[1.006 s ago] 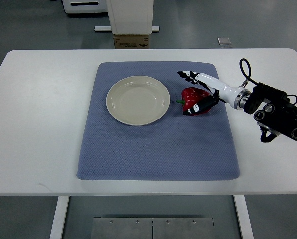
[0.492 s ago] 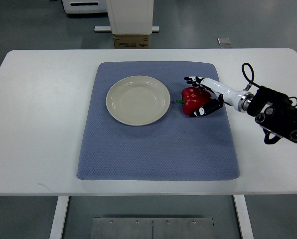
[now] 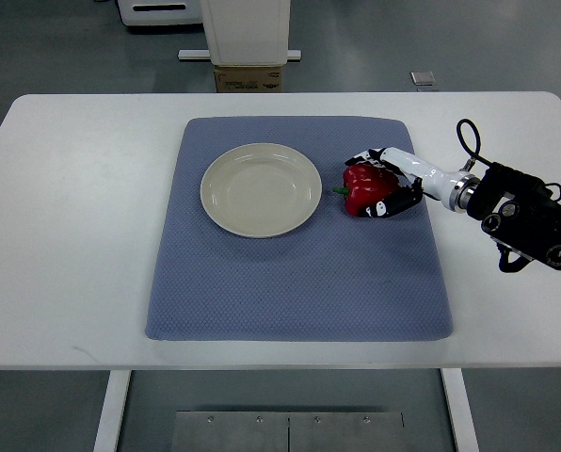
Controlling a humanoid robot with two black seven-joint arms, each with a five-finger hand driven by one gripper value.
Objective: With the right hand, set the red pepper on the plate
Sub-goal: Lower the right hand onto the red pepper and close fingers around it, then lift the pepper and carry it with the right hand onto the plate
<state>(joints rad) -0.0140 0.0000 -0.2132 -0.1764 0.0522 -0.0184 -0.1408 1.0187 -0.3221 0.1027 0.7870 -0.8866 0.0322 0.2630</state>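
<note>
On a blue mat (image 3: 290, 273), the right hand (image 3: 391, 179) is curling its fingers around a red pepper (image 3: 365, 191), just beside the plate (image 3: 260, 189).

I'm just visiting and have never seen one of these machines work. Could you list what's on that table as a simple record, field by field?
surface: white table with a blue mat
plate: cream, empty, on the mat
red pepper: on the mat, right of the plate, green stem toward it
right hand: fingers curled around the pepper
left hand: not in view
</note>
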